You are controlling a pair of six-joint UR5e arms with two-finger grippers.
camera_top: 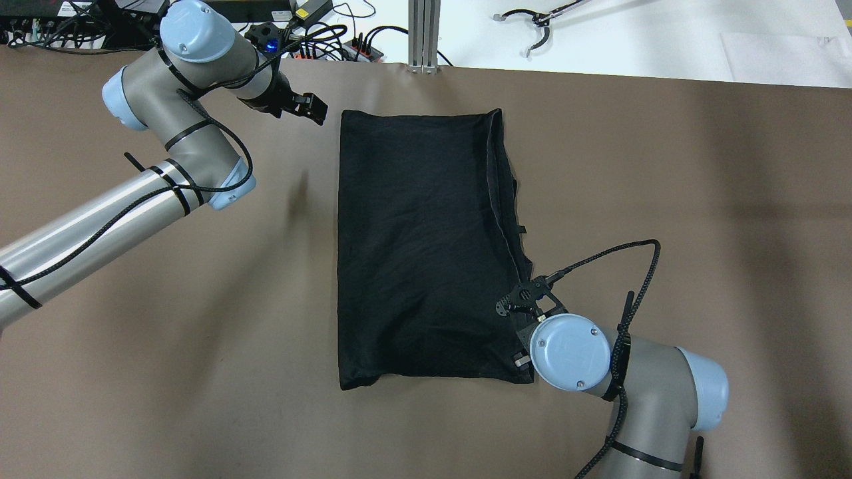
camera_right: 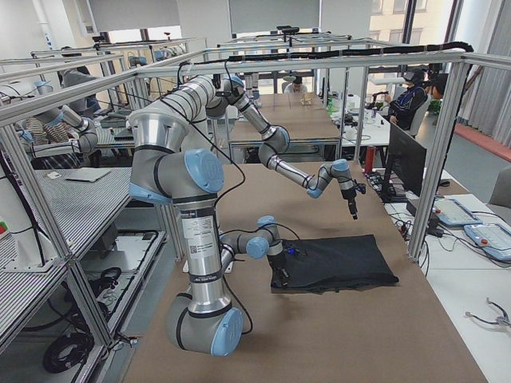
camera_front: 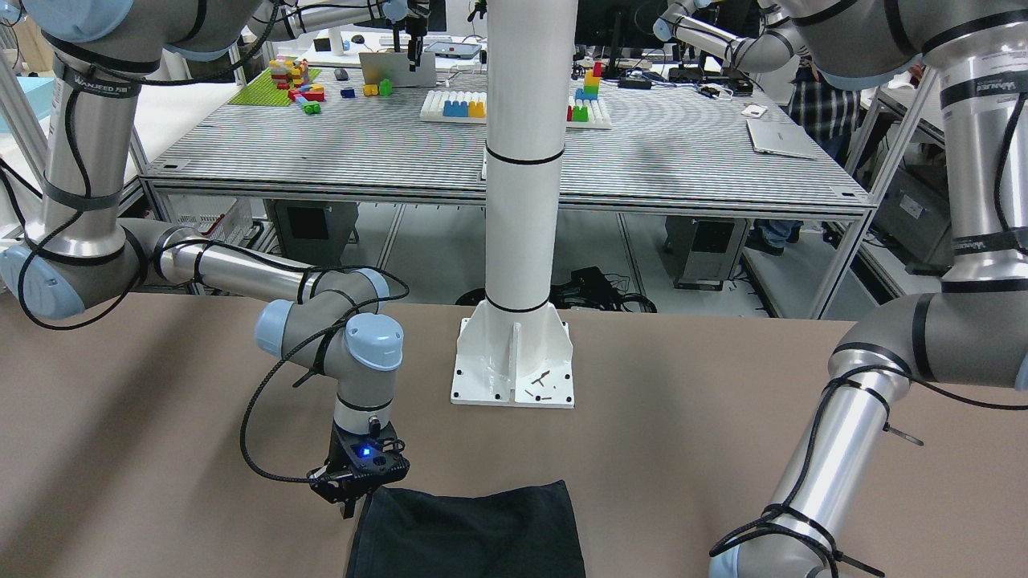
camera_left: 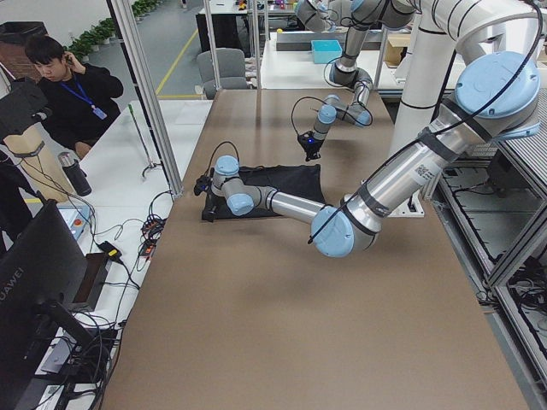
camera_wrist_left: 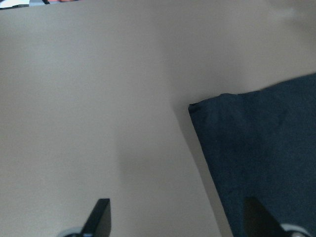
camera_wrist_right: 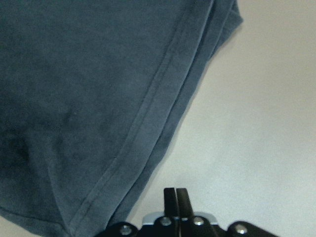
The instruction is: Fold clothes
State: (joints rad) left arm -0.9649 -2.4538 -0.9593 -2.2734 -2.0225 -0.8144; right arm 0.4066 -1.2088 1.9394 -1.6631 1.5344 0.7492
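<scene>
The clothes are one black cloth (camera_top: 419, 246), folded into a rectangle and lying flat in the middle of the brown table (camera_top: 665, 166). The hemmed edges lie stacked along its right side (camera_wrist_right: 148, 113). My left gripper (camera_wrist_left: 177, 222) is open, its fingers wide apart, and hovers by the cloth's far left corner (camera_wrist_left: 192, 107); it also shows in the overhead view (camera_top: 311, 108). My right gripper (camera_wrist_right: 175, 190) is shut with nothing between its fingers, just off the hem near the cloth's near right corner. It shows beside the cloth (camera_front: 474, 530) in the front view (camera_front: 349, 502).
The white post's base plate (camera_front: 514, 365) stands on the table on the robot's side of the cloth. Cables and power strips (camera_top: 333, 40) lie along the far table edge. A person (camera_left: 68, 85) sits beyond that edge. Bare brown table lies on both sides of the cloth.
</scene>
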